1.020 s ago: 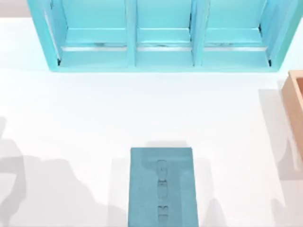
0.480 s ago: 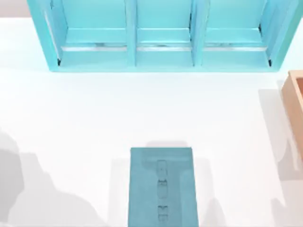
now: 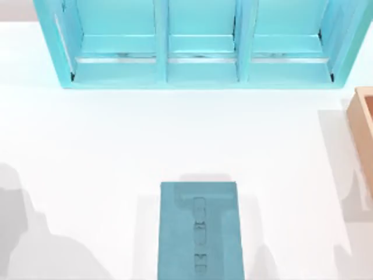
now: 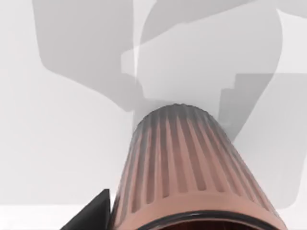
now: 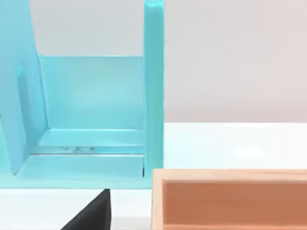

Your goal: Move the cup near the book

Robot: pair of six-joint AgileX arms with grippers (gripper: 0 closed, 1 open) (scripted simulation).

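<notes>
left gripper (image 4: 91, 216): in the left wrist view we see one dark wedge of it at the frame edge, just beside the cup (image 4: 184, 167). we cannot tell how wide this gripper stands, nor whether it has hold of the cup. the cup sits directly in front of the left gripper and very close to it. its wide, dark-rimmed end is nearest the gripper, and its ribbed reddish-brown wall narrows away from the gripper toward the white table (image 4: 57, 143). grey shadows lie on the table beyond the narrow end of the cup; we cannot tell whether that end touches the surface. right gripper (image 5: 90, 214): again one dark wedge is seen, and we cannot tell its opening; nothing is seen in its hold. ahead of the right gripper stands the light-blue shelf (image 5: 91, 100), with one open bay facing it. the tan box (image 5: 230, 199) lies nearer to the right gripper than the shelf does, its long wall across the line of sight. in the top view the book (image 3: 201, 230) lies flat on the table (image 3: 116, 146), cover up, with a row of embossed marks along its length. it is well apart from the shelf (image 3: 201, 44) and from the tan box (image 3: 364, 134). arm shadows fall on the table to either side of the book.
</notes>
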